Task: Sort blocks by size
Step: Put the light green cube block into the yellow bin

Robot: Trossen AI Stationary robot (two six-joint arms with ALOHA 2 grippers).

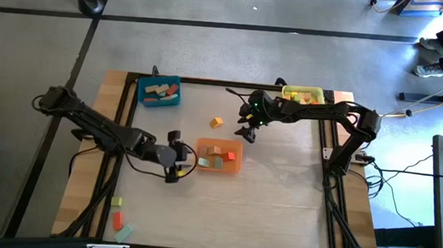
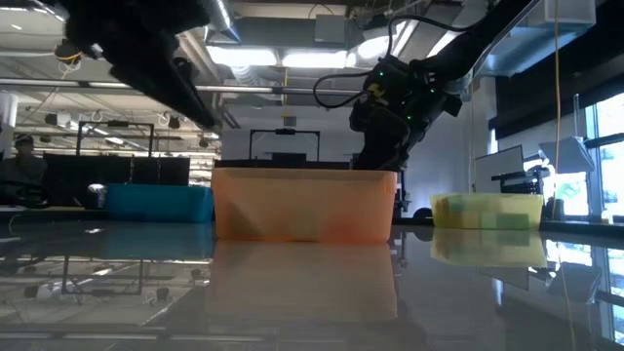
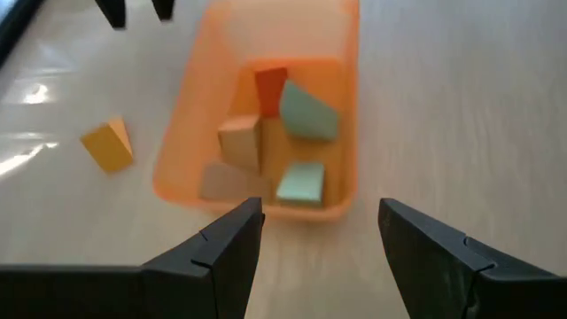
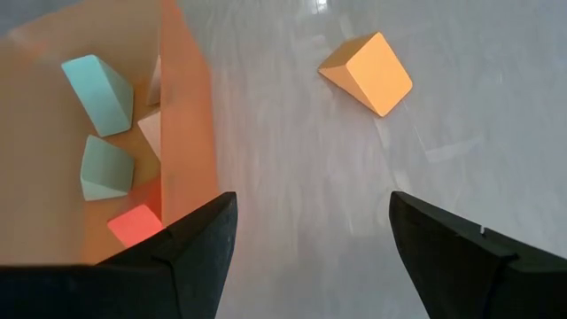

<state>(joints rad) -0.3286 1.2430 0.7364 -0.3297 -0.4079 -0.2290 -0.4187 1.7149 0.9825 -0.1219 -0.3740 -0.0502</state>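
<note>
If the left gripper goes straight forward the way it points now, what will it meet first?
Probably the orange tray: the open left gripper faces its near wall. Beyond lie the blocks inside, such as the light green one. Its height above the table is unclear.

orange tray, blue tray, yellow tray

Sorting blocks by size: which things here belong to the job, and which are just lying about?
Job:
yellow wedge block, loose on table
blocks in orange tray
blocks in blue tray
blocks in yellow tray
blocks at table's edge

Lying about:
cable on floor
</note>
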